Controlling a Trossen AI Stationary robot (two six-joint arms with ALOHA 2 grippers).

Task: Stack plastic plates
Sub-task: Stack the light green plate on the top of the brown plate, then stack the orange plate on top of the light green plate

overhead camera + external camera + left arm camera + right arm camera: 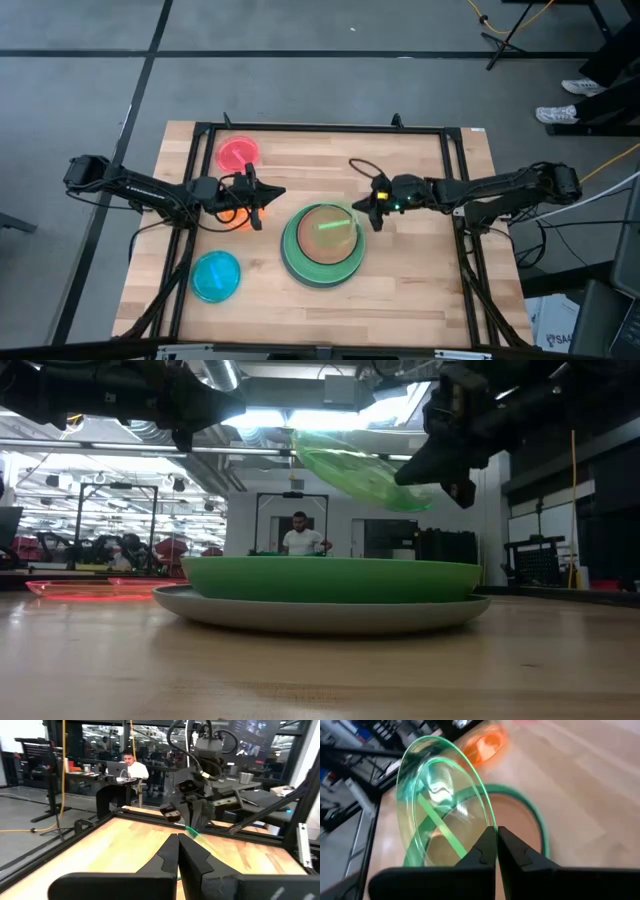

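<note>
A stack of larger plates sits mid-table: a grey plate [330,618] at the bottom, a light green one [330,580] in it, and a brown plate [312,252] on top. My right gripper [372,210] is shut on the lime plate [336,225], which is above the stack. My left gripper [272,194] is shut on nothing and raised left of the stack, over the orange plate [236,220]. The pink plate [238,153] lies flat near the far left, and the cyan plate [215,276] lies flat near the left front. My right gripper pinches the lime plate's rim [485,822] between its two fingers, coming from the table's right side and slanting down. The plate is lifted clear above the brown plate [512,820]. It is tilted, with the held edge lower in the low view [400,495].
A black frame rail [330,128] runs around the table's far and side edges. Bare wood shows right of and in front of the stack. A person sits at a desk in the room beyond the table [131,767].
</note>
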